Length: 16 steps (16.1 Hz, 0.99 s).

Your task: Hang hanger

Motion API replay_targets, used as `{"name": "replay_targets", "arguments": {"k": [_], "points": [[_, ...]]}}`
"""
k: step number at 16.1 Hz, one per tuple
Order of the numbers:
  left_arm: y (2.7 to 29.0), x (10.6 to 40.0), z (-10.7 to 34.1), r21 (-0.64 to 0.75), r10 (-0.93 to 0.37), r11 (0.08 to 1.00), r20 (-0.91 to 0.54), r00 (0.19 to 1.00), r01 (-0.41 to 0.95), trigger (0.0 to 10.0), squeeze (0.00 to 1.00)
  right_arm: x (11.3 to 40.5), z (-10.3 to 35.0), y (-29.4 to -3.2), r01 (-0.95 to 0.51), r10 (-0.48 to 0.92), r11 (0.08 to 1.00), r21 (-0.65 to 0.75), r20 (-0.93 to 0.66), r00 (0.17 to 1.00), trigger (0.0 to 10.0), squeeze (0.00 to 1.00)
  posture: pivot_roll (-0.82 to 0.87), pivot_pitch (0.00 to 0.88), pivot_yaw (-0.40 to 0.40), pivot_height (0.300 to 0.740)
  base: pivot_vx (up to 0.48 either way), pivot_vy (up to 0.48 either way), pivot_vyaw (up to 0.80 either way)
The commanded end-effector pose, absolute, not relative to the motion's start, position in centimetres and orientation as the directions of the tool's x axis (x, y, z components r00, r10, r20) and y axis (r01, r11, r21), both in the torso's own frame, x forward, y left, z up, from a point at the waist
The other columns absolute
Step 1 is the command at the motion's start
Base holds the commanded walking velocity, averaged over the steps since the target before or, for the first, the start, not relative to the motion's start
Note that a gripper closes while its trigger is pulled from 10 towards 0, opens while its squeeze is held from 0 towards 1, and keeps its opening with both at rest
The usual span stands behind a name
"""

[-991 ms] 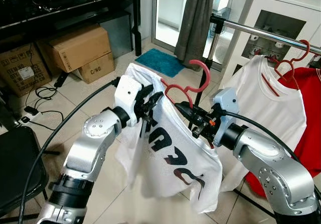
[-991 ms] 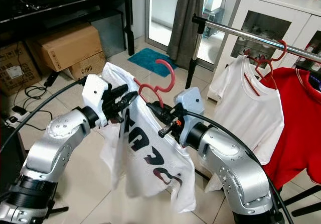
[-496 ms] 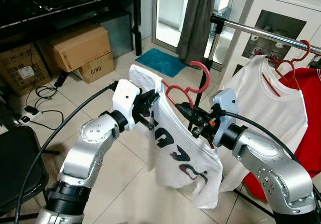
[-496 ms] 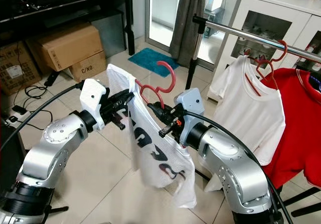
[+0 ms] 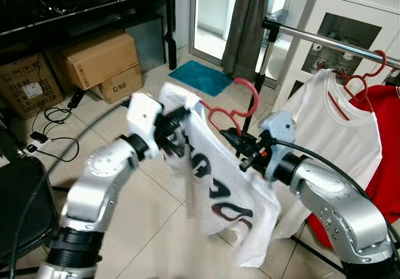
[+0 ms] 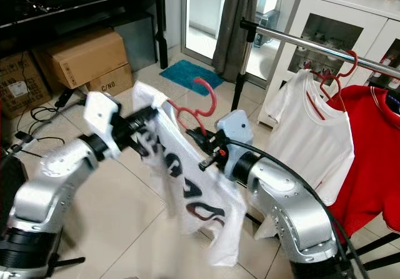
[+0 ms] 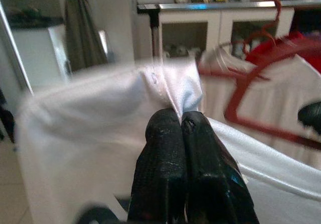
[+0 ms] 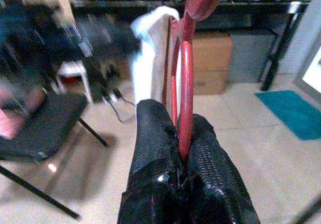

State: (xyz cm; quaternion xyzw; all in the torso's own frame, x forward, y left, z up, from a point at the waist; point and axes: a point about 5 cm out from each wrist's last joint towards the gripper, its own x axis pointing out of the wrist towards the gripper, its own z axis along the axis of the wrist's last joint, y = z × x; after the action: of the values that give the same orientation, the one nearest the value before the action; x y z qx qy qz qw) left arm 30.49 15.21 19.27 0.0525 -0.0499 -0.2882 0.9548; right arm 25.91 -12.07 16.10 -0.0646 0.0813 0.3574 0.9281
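Note:
A red hanger (image 5: 220, 111) carries a white T-shirt (image 5: 219, 185) with black and red print, held between both arms above the floor. My right gripper (image 5: 240, 146) is shut on the hanger's red bar (image 8: 186, 68), just below the hook. My left gripper (image 5: 177, 124) is shut on a fold of the shirt's fabric (image 7: 175, 91) at its far shoulder. The left arm is blurred. A metal clothes rail (image 5: 325, 39) runs behind and to the right, above the hanger's hook.
On the rail hang a white shirt (image 5: 337, 122) and a red shirt (image 5: 387, 141) on red hangers. Cardboard boxes (image 5: 94, 57) and floor cables (image 5: 50, 113) lie at left, with a black chair (image 5: 22, 197) near left. A white cabinet (image 5: 350, 16) and a curtain (image 5: 247, 22) stand behind.
My left arm has swung left and slightly up with the shirt fabric, and the shirt has spread and swayed. The right gripper and hanger have hardly moved.

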Motion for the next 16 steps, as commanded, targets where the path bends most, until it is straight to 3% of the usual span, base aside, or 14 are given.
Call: {"name": "replay_targets", "arguments": {"k": [1,3,6,10,14,16], "points": [[15.4,30.6,20.1,0.134,-0.541,0.839,0.104,0.835,0.527,0.0,0.00,26.0,16.1,-12.3,-0.667,0.644,0.740,-0.080,-0.200,0.739,0.0,0.00,-0.12,0.000,-0.037,0.740,0.000,0.000,0.00],[16.0,30.8,20.6,0.147,-0.518,0.853,0.116,0.847,0.501,0.0,0.00,25.9,15.9,-12.5,-0.668,0.643,0.740,-0.081,-0.208,0.737,0.0,0.00,-0.12,0.000,-0.036,0.740,0.000,0.000,0.00],[21.7,32.6,23.7,0.240,-0.230,0.954,0.195,0.954,0.181,0.0,0.00,25.1,15.3,-13.9,-0.713,0.682,0.698,-0.069,-0.237,0.692,0.0,0.00,-0.12,0.000,-0.035,0.740,0.000,0.000,0.00],[26.7,33.7,23.5,0.290,0.042,0.953,0.161,0.986,-0.088,0.0,0.00,23.9,16.6,-14.3,-0.790,0.783,0.613,0.015,-0.147,0.604,0.0,0.00,-0.12,0.000,-0.029,0.740,0.000,0.000,0.00],[28.2,34.3,20.9,0.271,0.145,0.949,0.073,0.987,-0.159,0.0,0.00,22.6,17.3,-14.2,-0.838,0.844,0.536,0.106,-0.080,0.530,0.0,0.00,-0.13,0.000,-0.023,0.740,0.000,0.000,0.00],[26.2,34.4,19.8,0.245,0.050,0.968,0.043,0.998,-0.059,0.0,0.00,22.9,17.8,-14.2,-0.819,0.825,0.563,0.111,-0.026,0.564,0.0,0.00,-0.13,0.000,-0.018,0.740,0.000,0.000,0.00]]}}
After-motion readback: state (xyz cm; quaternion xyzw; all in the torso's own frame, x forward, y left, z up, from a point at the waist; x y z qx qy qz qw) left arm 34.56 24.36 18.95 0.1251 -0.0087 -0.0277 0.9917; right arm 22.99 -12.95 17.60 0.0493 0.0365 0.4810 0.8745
